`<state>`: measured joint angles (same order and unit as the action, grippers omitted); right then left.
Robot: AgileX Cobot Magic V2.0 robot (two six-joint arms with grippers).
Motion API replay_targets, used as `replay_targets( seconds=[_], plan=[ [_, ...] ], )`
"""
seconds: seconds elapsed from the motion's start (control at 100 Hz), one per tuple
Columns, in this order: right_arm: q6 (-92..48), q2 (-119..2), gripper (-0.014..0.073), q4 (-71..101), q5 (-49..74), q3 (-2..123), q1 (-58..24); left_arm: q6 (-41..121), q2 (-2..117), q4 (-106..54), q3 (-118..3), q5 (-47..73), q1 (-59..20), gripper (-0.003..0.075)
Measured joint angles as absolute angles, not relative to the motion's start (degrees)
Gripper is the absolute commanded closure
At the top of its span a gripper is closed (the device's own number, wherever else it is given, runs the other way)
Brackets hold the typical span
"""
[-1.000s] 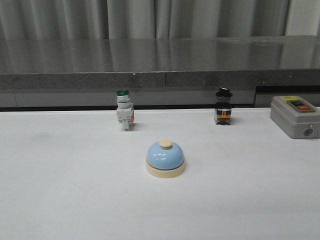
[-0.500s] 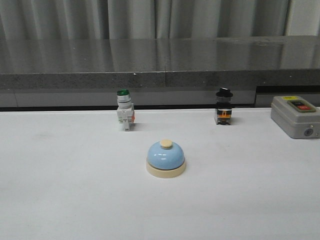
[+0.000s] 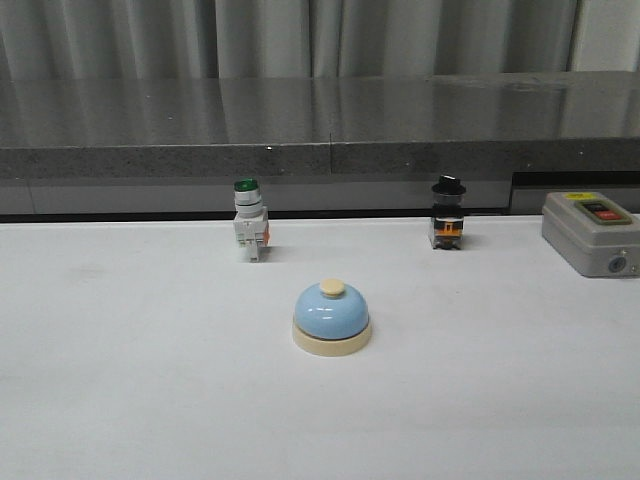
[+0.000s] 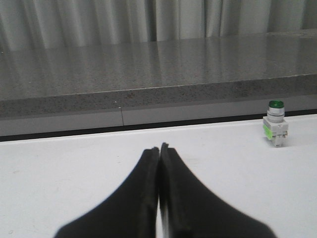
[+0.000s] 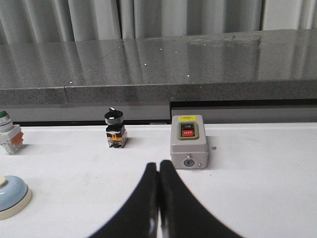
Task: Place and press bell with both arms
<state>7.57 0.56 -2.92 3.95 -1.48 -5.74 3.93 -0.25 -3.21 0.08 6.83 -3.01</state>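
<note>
The light-blue dome bell (image 3: 331, 318) with cream base and cream button stands upright on the white table, near the middle of the front view. It also shows at the edge of the right wrist view (image 5: 11, 195). Neither arm shows in the front view. My left gripper (image 4: 159, 147) is shut and empty, low over the white table, with the bell out of its view. My right gripper (image 5: 158, 165) is shut and empty, low over the table, well apart from the bell.
A green-capped white push-button switch (image 3: 249, 221) stands behind the bell to the left. A black-capped switch (image 3: 447, 214) stands behind it to the right. A grey box with a red button (image 3: 590, 232) sits at the far right. A grey stone ledge (image 3: 320, 150) runs along the table's back.
</note>
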Motion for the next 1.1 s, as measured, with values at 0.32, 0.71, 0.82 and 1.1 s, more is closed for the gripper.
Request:
replay_targets(
  seconds=[0.32, 0.71, 0.82, 1.1],
  plan=[
    [7.6, 0.6, 0.0654, -2.9, 3.9, -1.5, -5.7, 3.9, -0.2, -3.2, 0.1, 6.7, -1.2, 0.0741],
    [7.6, 0.6, 0.0654, -2.9, 3.9, -1.5, -5.7, 3.9, -0.2, -3.2, 0.1, 6.6, -1.2, 0.0741],
    [7.6, 0.6, 0.0654, -2.9, 3.9, -1.5, -5.7, 3.9, -0.2, -3.2, 0.1, 6.6, -1.2, 0.0741],
    [7.6, 0.6, 0.0654, -2.9, 3.9, -1.5, -5.7, 3.9, -0.2, -3.2, 0.1, 6.6, -1.2, 0.0741]
  ],
)
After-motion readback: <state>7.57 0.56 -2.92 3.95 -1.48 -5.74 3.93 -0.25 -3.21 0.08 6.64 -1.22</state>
